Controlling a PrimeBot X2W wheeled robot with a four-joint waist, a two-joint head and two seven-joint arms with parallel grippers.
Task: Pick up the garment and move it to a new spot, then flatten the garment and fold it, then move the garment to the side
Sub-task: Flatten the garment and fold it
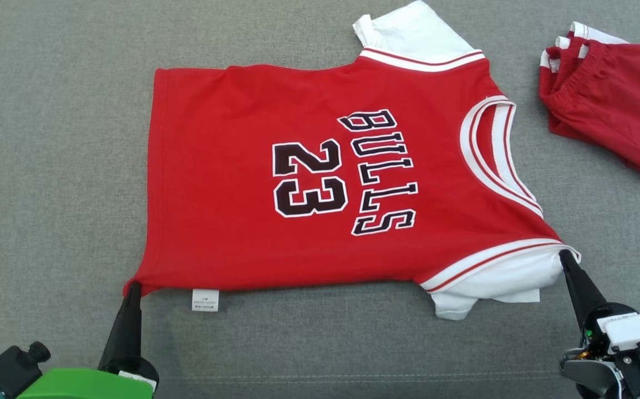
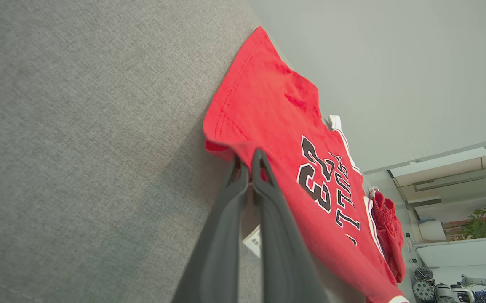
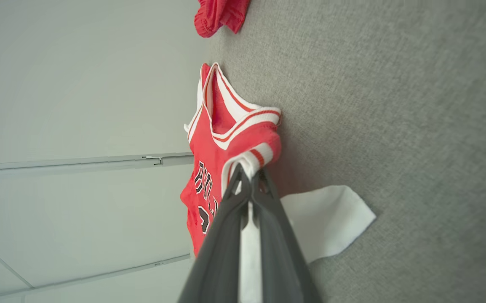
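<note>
On the grey woven cloth surface [image 1: 59, 166] we saw one red fabric jersey with white sleeves [image 1: 231, 221] lying flat, with bare room along its left and near edges. Our left gripper [image 1: 133, 287] pinched its hem corner and our right gripper [image 1: 565, 256] its striped armhole. One red pair of shorts [image 1: 614, 105] lay apart.

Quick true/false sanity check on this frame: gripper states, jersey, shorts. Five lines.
1. The left gripper is shut on the jersey at its hem corner. True.
2. The right gripper is open, clear of the jersey. False: it is shut on the striped armhole edge.
3. The red shorts lie on the jersey. False: they lie apart, off to its right.
4. The "BULLS 23" print faces up. True.
5. The jersey is folded in half. False: it is spread out, unfolded.
</note>
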